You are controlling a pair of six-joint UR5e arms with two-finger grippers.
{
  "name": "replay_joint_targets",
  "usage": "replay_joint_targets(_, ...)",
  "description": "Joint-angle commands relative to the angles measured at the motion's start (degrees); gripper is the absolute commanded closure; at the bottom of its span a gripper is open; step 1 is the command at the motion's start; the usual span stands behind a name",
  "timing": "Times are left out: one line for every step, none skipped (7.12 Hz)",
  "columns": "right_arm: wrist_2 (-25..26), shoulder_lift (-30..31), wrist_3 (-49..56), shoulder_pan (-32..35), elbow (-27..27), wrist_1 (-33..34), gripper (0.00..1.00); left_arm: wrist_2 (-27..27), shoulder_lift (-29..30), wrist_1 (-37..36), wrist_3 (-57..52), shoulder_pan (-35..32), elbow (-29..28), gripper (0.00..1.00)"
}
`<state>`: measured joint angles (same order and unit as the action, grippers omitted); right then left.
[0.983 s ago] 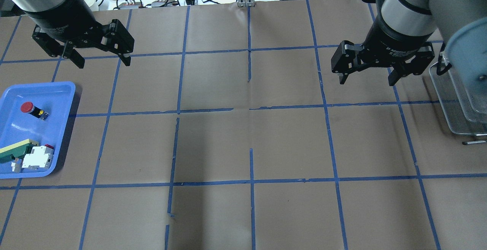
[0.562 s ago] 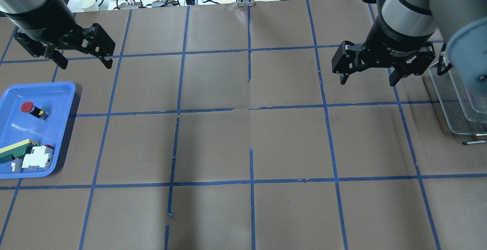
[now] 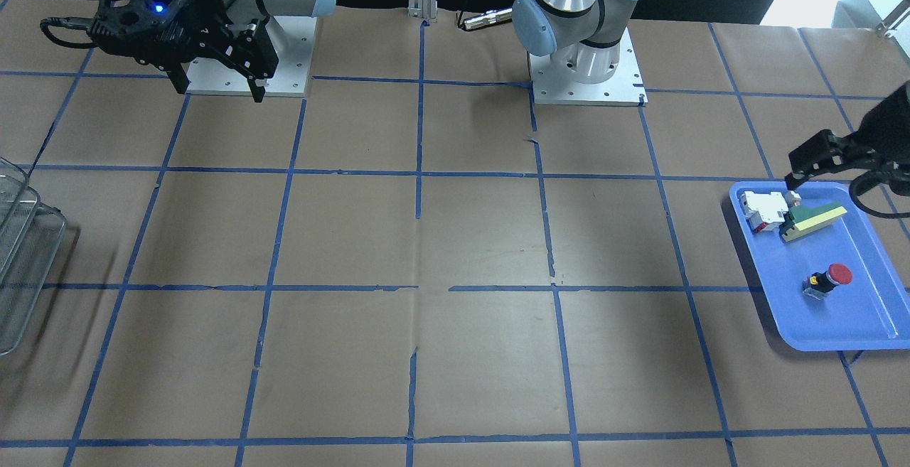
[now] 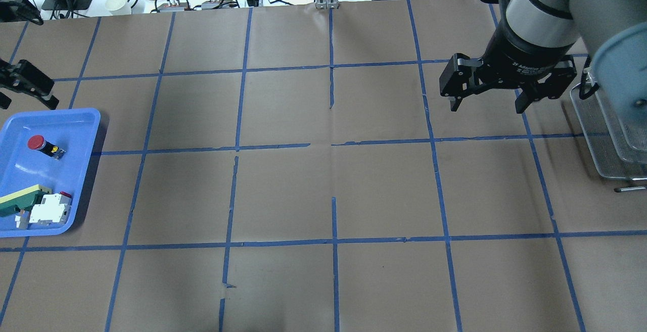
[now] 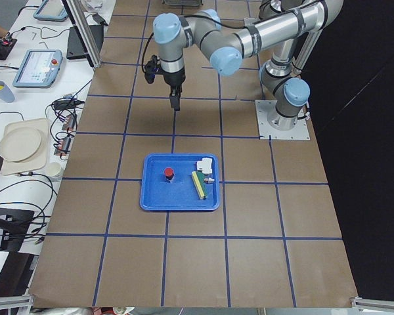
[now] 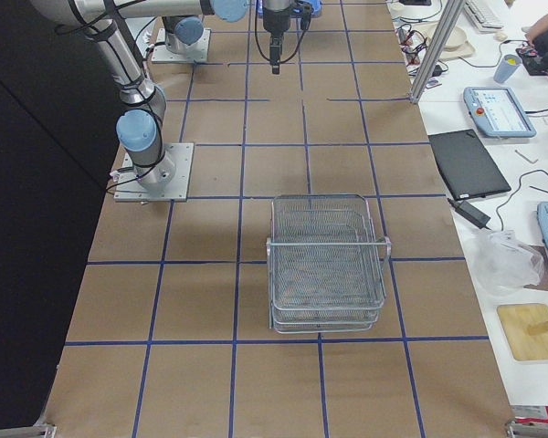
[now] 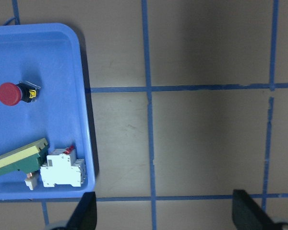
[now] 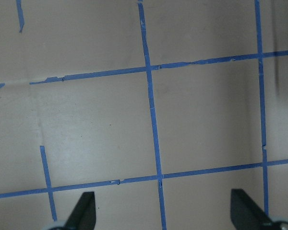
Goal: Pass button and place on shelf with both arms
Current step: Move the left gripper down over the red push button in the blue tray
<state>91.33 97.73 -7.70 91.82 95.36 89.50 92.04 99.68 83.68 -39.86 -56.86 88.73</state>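
Note:
The button (image 4: 43,145), red cap and black barrel, stands upright in the far part of the blue tray (image 4: 76,170); it also shows in the front view (image 3: 830,278), the left wrist view (image 7: 14,93) and the exterior left view (image 5: 169,173). My left gripper (image 4: 25,100) (image 3: 828,181) (image 7: 165,215) hangs open and empty above the table by the tray, apart from the button. My right gripper (image 4: 488,105) is open and empty above bare table (image 3: 217,90) (image 8: 163,215). The wire-mesh shelf (image 6: 327,265) stands at the table's right end (image 4: 611,135).
A white-and-red switch block (image 4: 49,208) and a green-and-yellow wedge block (image 4: 20,199) lie together in the near part of the tray. Blue tape lines grid the brown table cover. Cables and plates lie beyond the far edge.
My left gripper has moved left, toward the tray, and is now mostly past the overhead view's left edge. The right gripper has barely moved. The button stands where it was.

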Motion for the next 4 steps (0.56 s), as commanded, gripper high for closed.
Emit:
replay_joint_targets(0.4, 0.0, 0.0, 0.1, 0.0, -0.2, 0.0, -1.5, 9.4, -10.6, -15.7, 8.4, 0.0, 0.0)
replay_joint_targets(-0.1, -0.1, 0.0, 0.2, 0.1, -0.2, 0.0, -3.2, 11.7, -14.1, -21.6, 8.7, -0.2, 0.0)
replay_joint_targets(-0.1, -0.1, 0.0, 0.2, 0.1, -0.3, 0.0, -3.4, 14.5, -21.0, -26.5, 9.2, 0.7, 0.0)
replay_joint_targets(-0.1, -0.1, 0.0, 0.2, 0.1, -0.3, 0.0, -3.5, 17.8, -22.1, -26.5, 9.6, 1.1, 0.0)
